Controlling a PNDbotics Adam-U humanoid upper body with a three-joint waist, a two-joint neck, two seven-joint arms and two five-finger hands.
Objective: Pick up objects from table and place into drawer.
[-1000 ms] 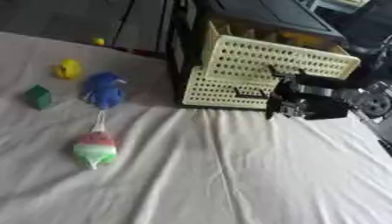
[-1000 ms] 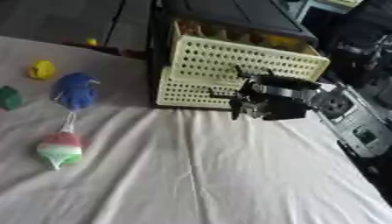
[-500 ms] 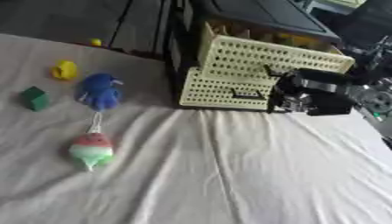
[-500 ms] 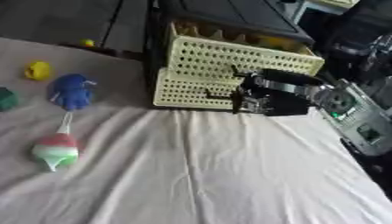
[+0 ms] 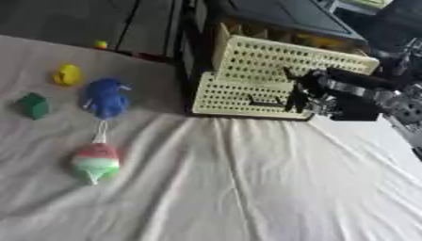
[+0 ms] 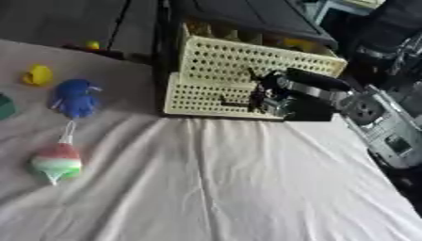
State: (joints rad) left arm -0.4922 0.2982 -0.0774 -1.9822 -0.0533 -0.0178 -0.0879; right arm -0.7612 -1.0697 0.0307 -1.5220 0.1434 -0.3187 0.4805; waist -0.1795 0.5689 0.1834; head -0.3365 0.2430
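Note:
A cream perforated drawer unit (image 5: 247, 75) stands at the back of the table, its lower drawer (image 5: 239, 96) carrying a dark handle (image 5: 265, 102). My right hand (image 5: 306, 96) reaches in from the right and sits in front of the upper drawer, fingers by its handle. On the left lie a yellow duck (image 5: 68, 74), a blue plush toy (image 5: 105, 96), a green block (image 5: 34, 104) and a red, white and green toy (image 5: 95, 161) with a string. My left hand shows in neither view.
A white wrinkled cloth (image 5: 247, 188) covers the table. Dark frames and equipment (image 6: 387, 117) stand behind and to the right of the drawers. A small yellow ball (image 5: 101, 44) lies at the far edge.
The whole picture has shifted slightly, so the camera moved. My right hand stays at the upper drawer's front; the toys have not moved.

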